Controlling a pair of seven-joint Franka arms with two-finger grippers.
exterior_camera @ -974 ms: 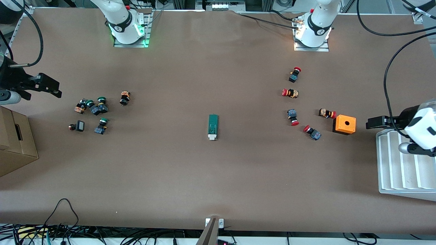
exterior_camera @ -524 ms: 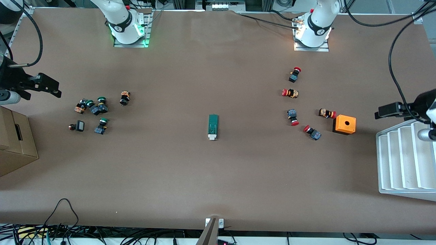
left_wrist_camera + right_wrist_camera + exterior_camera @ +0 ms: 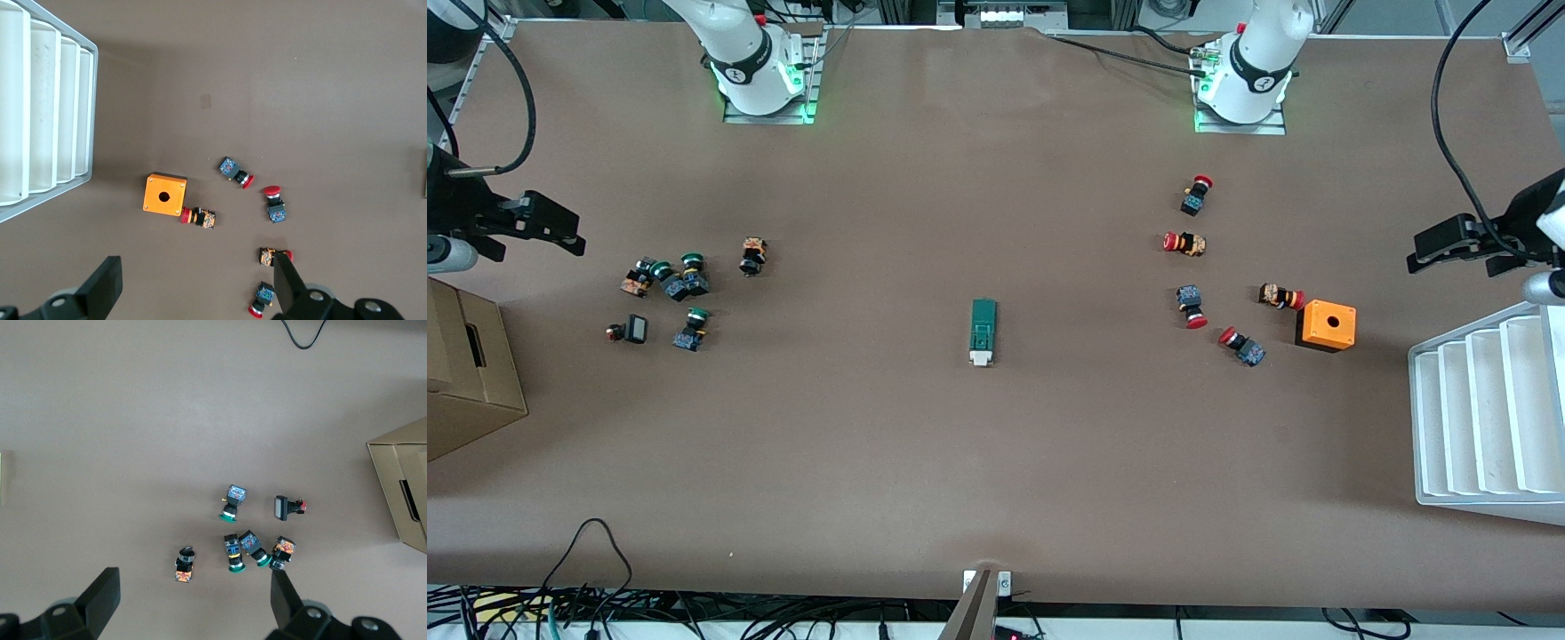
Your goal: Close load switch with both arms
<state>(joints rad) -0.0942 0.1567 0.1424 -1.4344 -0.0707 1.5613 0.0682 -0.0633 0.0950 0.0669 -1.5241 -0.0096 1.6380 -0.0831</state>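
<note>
The load switch (image 3: pixel 983 332), a narrow dark-green block with a white piece at its end nearer the camera, lies alone at the middle of the table. Only a sliver of it shows at the edge of the left wrist view (image 3: pixel 425 181). My left gripper (image 3: pixel 1436 247) hangs open and empty over the table edge at the left arm's end, just past the white tray's corner. Its fingers stand wide apart in the left wrist view (image 3: pixel 197 287). My right gripper (image 3: pixel 560 229) hangs open and empty over the right arm's end, also seen in its wrist view (image 3: pixel 193 603).
An orange box with a round hole (image 3: pixel 1326 325) and several red-capped push-buttons (image 3: pixel 1190 307) lie toward the left arm's end. Several green-capped push-buttons (image 3: pixel 676 284) lie toward the right arm's end. A white ribbed tray (image 3: pixel 1476 418) and a cardboard box (image 3: pixel 467 364) stand at the table's ends.
My left gripper has moved from over the tray's corner toward the robots' side of the table. The left arm's base light turned from white to green. The right arm barely moved.
</note>
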